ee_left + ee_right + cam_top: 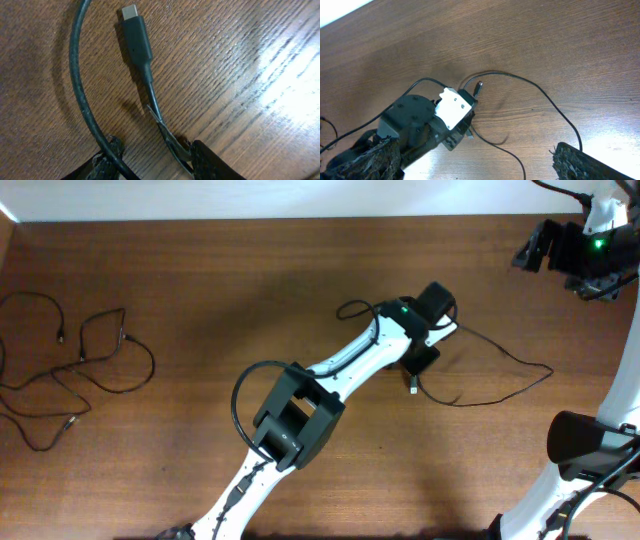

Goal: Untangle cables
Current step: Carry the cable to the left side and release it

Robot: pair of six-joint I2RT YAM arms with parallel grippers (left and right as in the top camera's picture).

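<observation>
One thin black cable [500,356] lies on the wooden table right of centre, looping out and back to a plug [413,387]. My left gripper [418,366] is low over that plug end. In the left wrist view the USB-C plug [135,35] lies flat and its cord runs back between my left gripper's fingers [155,161], along the right finger. The fingers are apart, with bare wood between them. A second strand [77,90] arcs past the left finger. My right gripper [532,248] is raised at the far right, open and empty [475,160]. The cable also shows in the right wrist view [545,97].
A loose bundle of other thin black cables [80,360] lies at the table's left edge. The left arm [300,415] stretches diagonally over the middle. The right arm's base [585,445] stands at the lower right. A white wall edge runs along the back.
</observation>
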